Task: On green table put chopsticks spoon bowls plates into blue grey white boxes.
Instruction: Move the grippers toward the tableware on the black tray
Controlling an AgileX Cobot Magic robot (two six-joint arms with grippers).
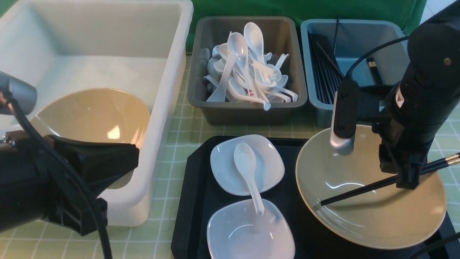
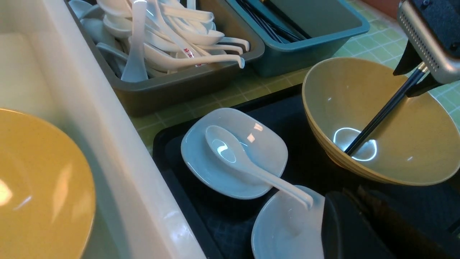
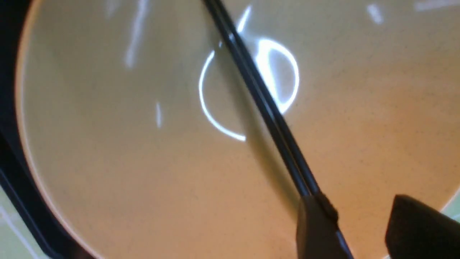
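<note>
Green table [image 1: 169, 162], left end effector [image 1: 134, 154] shut, empty, right end effector [image 1: 399, 173] open around loose chopsticks [image 1: 359, 193], bands [image 1: 452, 158] beyond right wrist view

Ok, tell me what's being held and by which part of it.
Nothing is held: the right hand is open, one finger against the chopsticks, the other apart; the left hand is shut, empty.

A green cloth [image 1: 305, 8] hangs behind the tabletop [image 1: 167, 172]; a pale patch [image 1: 436, 9] shows beside it, upper right.
</note>
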